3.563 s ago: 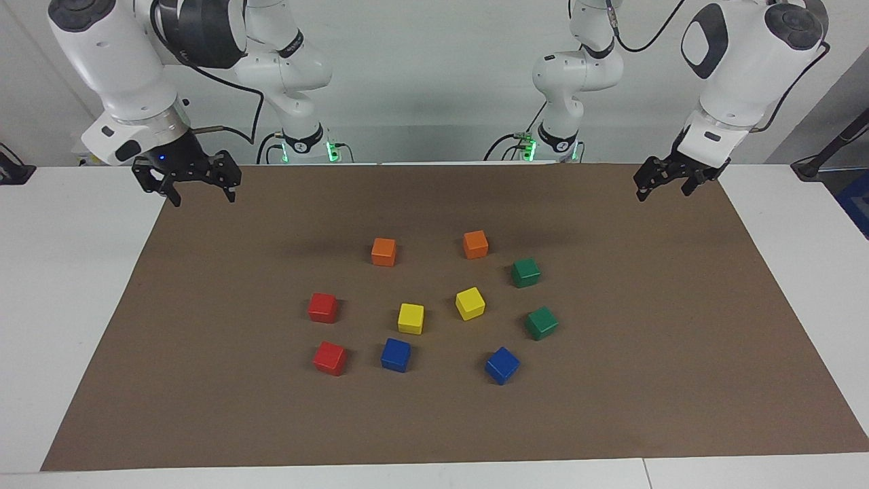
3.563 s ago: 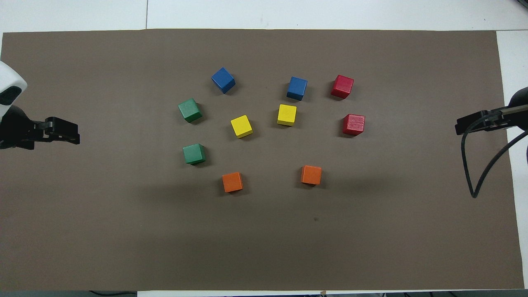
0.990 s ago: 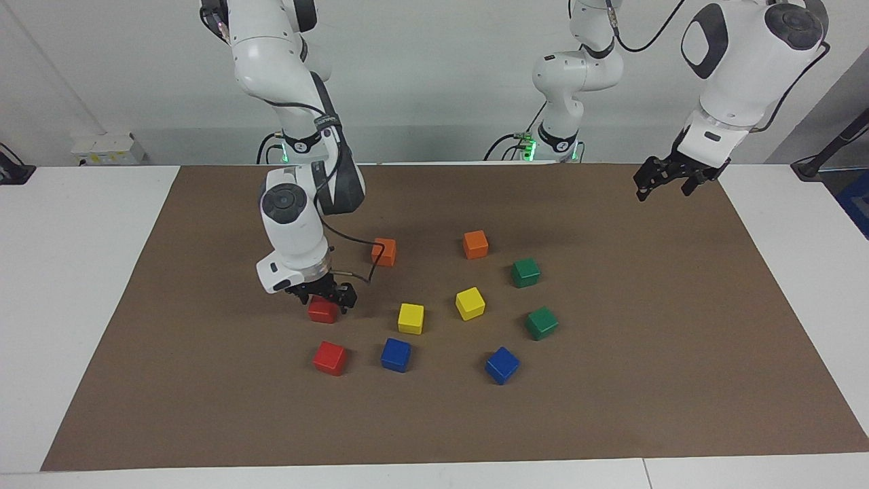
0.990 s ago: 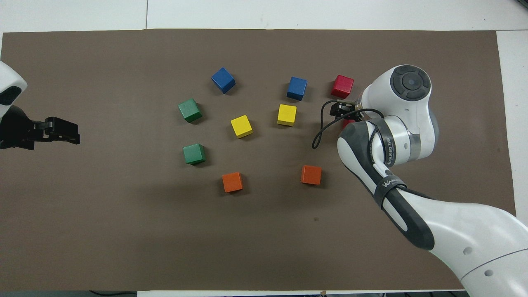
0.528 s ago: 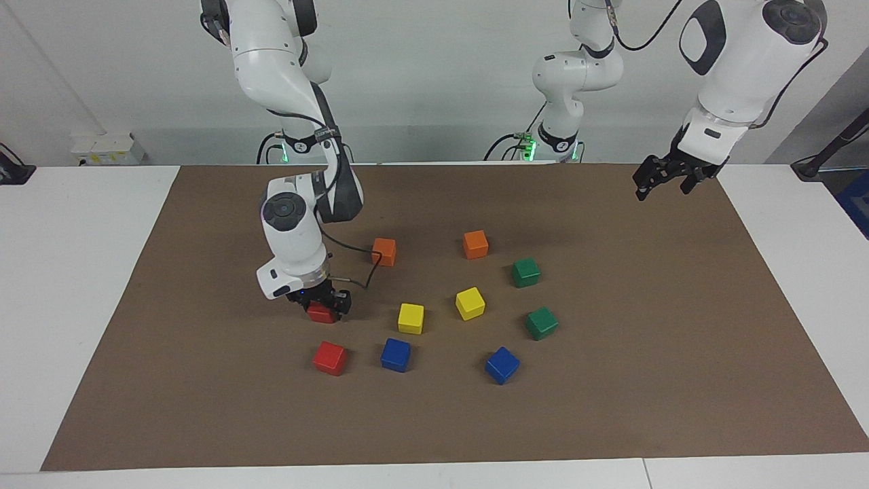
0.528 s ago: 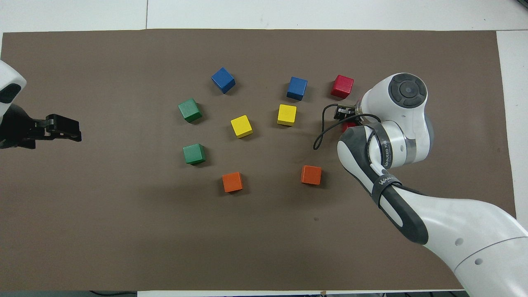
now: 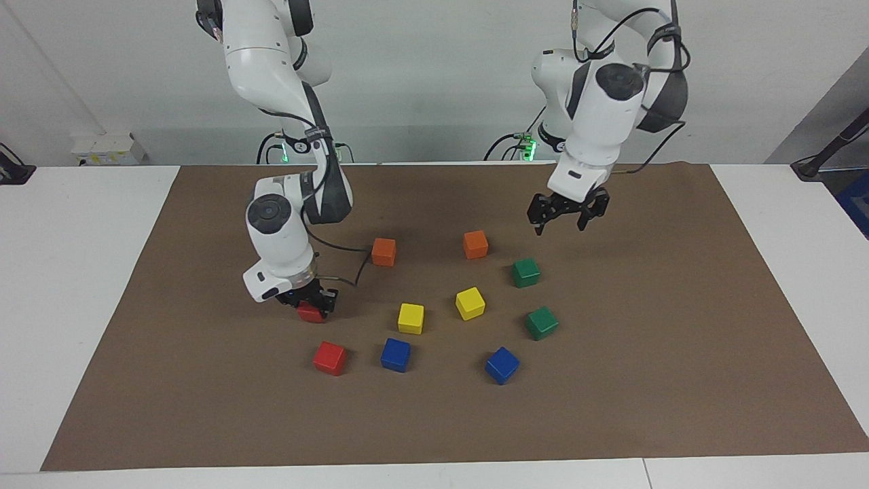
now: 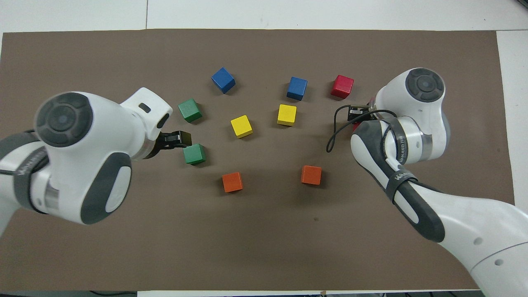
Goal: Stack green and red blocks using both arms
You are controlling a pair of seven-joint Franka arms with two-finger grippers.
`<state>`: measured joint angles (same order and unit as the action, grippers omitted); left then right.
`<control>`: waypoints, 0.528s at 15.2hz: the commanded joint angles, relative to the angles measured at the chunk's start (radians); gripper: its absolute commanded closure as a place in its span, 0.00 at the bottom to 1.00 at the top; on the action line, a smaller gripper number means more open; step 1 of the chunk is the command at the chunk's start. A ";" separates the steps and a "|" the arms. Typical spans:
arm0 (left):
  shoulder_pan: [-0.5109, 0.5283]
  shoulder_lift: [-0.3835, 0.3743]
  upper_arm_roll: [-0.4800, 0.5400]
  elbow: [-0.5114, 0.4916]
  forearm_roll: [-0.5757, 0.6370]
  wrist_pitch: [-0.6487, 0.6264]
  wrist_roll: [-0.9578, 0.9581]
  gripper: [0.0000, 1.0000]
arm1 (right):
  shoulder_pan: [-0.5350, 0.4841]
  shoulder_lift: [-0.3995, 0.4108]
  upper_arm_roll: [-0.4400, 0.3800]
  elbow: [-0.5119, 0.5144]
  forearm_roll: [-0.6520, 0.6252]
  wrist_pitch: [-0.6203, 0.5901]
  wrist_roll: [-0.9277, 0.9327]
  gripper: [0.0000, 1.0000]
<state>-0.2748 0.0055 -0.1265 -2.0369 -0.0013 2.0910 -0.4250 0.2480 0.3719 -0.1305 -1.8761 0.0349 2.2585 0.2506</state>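
Right gripper [image 7: 311,303] is clamped on a red block [image 7: 310,313] toward the right arm's end of the mat; it should lift straight up, then carry it farther toward that end, away from the other red block [image 7: 330,358]. Left gripper [image 7: 567,216], fingers spread and empty, has swung in from the mat's back corner and now hangs above the green blocks [image 7: 526,272], and the held red block has shifted slightly from half a second ago.
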 commanded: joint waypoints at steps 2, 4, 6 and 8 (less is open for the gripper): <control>-0.015 0.068 0.018 -0.088 -0.011 0.164 -0.020 0.00 | -0.174 -0.113 0.008 -0.078 0.002 -0.042 -0.322 1.00; -0.035 0.112 0.018 -0.088 -0.011 0.217 -0.118 0.00 | -0.240 -0.131 0.008 -0.148 0.002 0.031 -0.431 1.00; -0.056 0.143 0.018 -0.089 -0.011 0.245 -0.133 0.00 | -0.286 -0.117 0.009 -0.178 0.002 0.105 -0.468 1.00; -0.057 0.165 0.019 -0.101 -0.011 0.274 -0.143 0.00 | -0.299 -0.079 0.009 -0.173 0.002 0.121 -0.465 1.00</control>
<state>-0.3102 0.1536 -0.1233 -2.1188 -0.0013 2.3175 -0.5437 -0.0378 0.2773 -0.1363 -2.0272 0.0348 2.3375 -0.2015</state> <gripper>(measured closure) 0.000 0.449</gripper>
